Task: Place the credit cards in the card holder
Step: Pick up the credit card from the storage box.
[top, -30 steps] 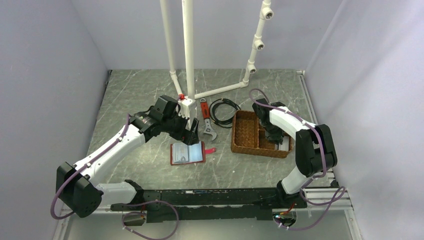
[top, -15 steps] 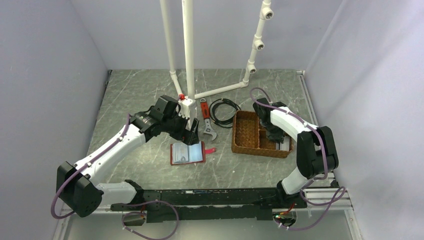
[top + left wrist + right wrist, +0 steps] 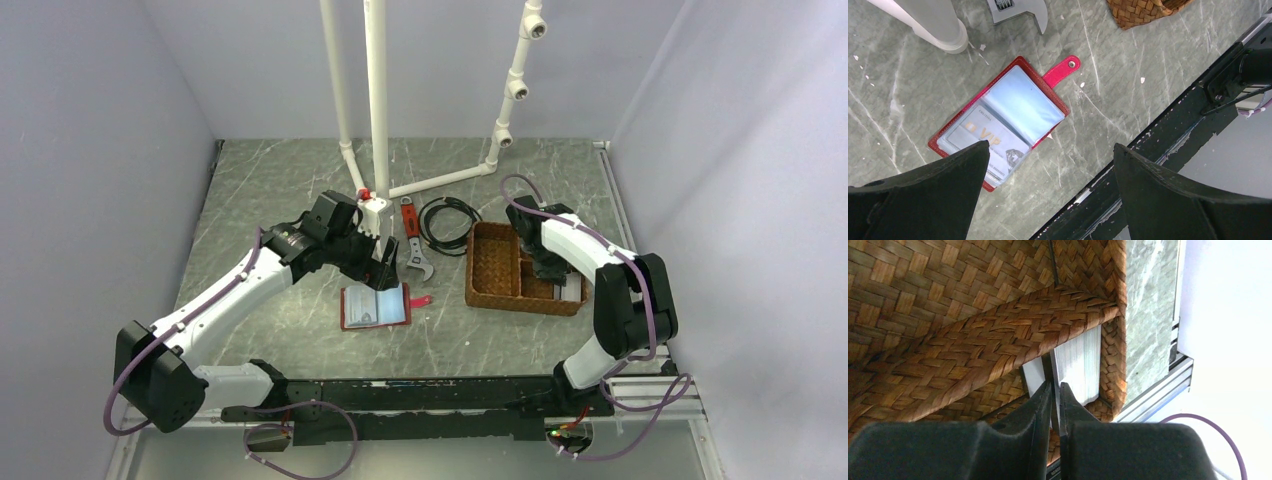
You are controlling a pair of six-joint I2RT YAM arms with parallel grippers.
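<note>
Narrowing steadily, the right pincer (image 3: 1056, 387) straddled thin pale credit cards (image 3: 1079, 365) inside the brown woven tray (image 3: 973, 335). Whether it gripped them I could not tell; a pickup seemed under way.

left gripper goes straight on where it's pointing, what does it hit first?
The left gripper, jaws wide, likely meets the open card holder near its edge; depth unclear, could be bare table.

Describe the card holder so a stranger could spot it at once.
Start at the tall white pipe rising from the marbled table; just to the right of its foot lies a red-handled wrench. Nearer lies the card holder, spread open flat. It alone is a red booklet with pale clear pockets and a snap tab sticking out toward the woven tray.
</note>
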